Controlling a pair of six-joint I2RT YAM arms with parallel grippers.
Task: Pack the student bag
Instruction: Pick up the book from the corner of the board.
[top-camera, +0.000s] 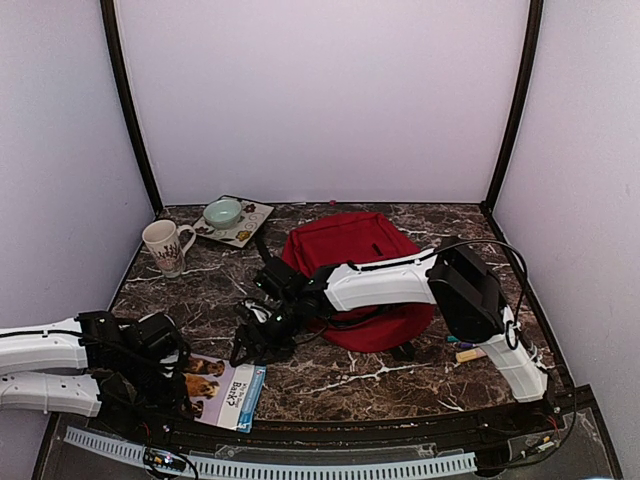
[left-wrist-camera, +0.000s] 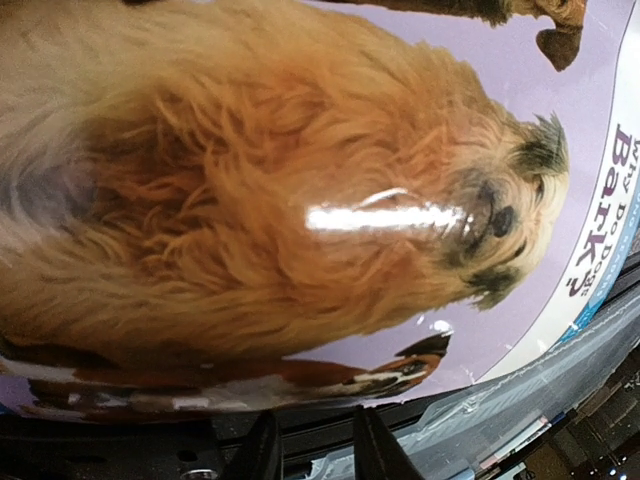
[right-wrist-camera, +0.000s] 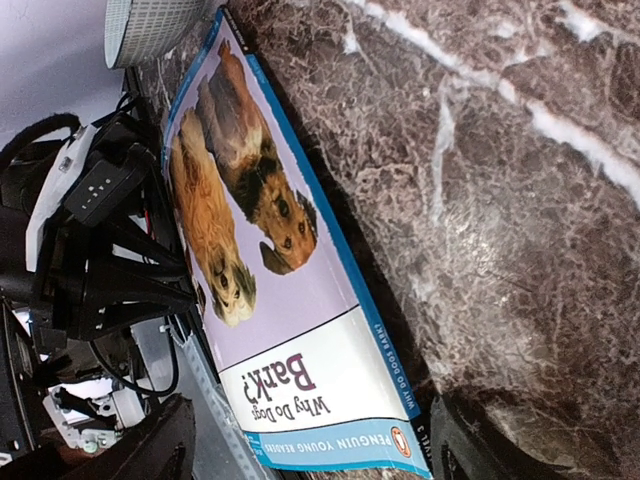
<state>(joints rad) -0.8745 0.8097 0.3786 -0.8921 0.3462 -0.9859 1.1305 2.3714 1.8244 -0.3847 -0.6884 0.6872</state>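
Note:
The student bag (top-camera: 345, 243), red with black straps, lies at the middle of the marble table, and my right arm reaches across its front. A paperback, "Why Do Dogs Bark?" (top-camera: 228, 392), rests at the table's near left edge, and its side away from the spine looks raised. My right gripper (top-camera: 262, 335) (right-wrist-camera: 310, 445) is open wide, with one finger on each side of the book's (right-wrist-camera: 290, 330) near end. My left gripper (top-camera: 180, 378) (left-wrist-camera: 315, 445) sits at the book's (left-wrist-camera: 300, 200) other edge. Its fingers are slightly apart and nothing shows between them.
A patterned mug (top-camera: 168, 246) stands at the back left. Beside it a tray (top-camera: 252, 228) carries a pale green bowl (top-camera: 222, 212). Small pens or markers (top-camera: 466, 349) lie right of the bag. A ribbed white rail (top-camera: 300, 467) runs along the near edge.

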